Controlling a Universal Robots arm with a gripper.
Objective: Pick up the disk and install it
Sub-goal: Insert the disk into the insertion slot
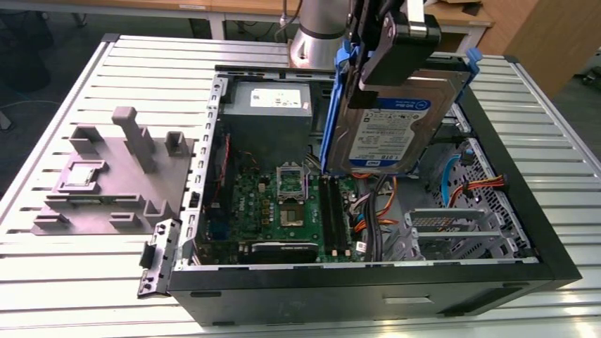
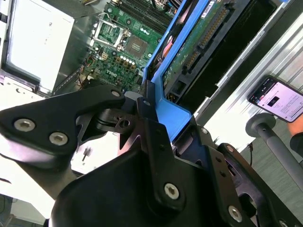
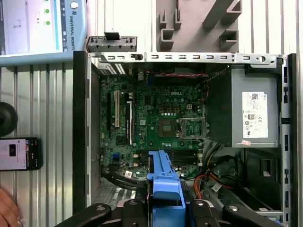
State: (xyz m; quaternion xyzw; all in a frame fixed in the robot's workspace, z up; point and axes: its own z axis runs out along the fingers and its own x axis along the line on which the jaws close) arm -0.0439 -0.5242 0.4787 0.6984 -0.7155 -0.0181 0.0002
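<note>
One silver, blue-framed disk [image 1: 395,130], white-and-blue label

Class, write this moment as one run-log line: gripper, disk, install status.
gripper: shut on disk | disk: held on edge above open computer case | install: not yet seated

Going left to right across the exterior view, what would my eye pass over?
grey holder block → power supply → disk, gripped by the end effector → black wall of the computer case on the exterior view's right.
</note>
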